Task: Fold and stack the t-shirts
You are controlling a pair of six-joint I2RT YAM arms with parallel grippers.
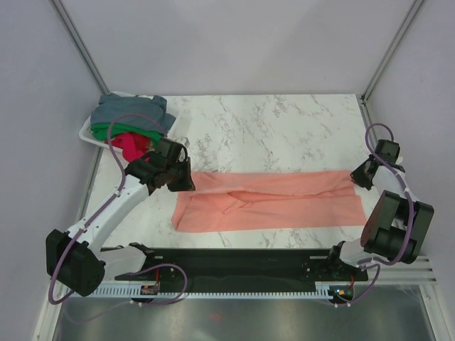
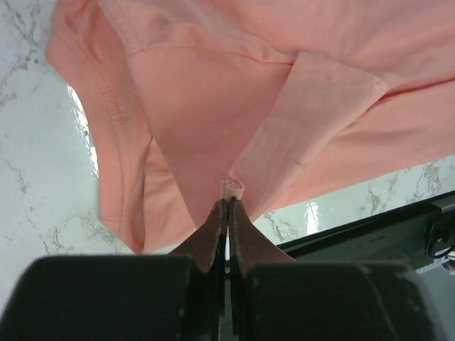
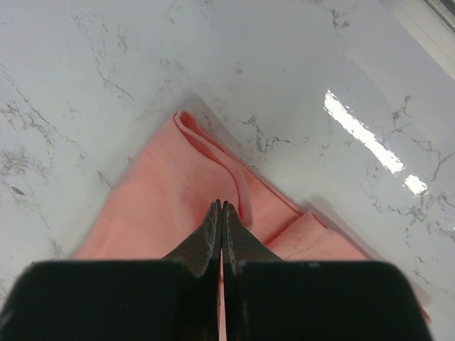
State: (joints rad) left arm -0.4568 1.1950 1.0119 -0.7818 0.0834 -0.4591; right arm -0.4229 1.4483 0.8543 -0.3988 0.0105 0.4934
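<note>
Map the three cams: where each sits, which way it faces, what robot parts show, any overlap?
Top external: above, behind the bases, facing down at the table; left arm, right arm show.
Left wrist: looks along the shut left end effector at the salmon-pink t-shirt.
Right wrist: same along the right end effector, shirt's opposite end.
Shared: all three see that shirt.

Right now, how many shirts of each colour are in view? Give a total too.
salmon-pink shirt: 1
grey-blue shirt: 1
green shirt: 1
red shirt: 1
Total: 4
</note>
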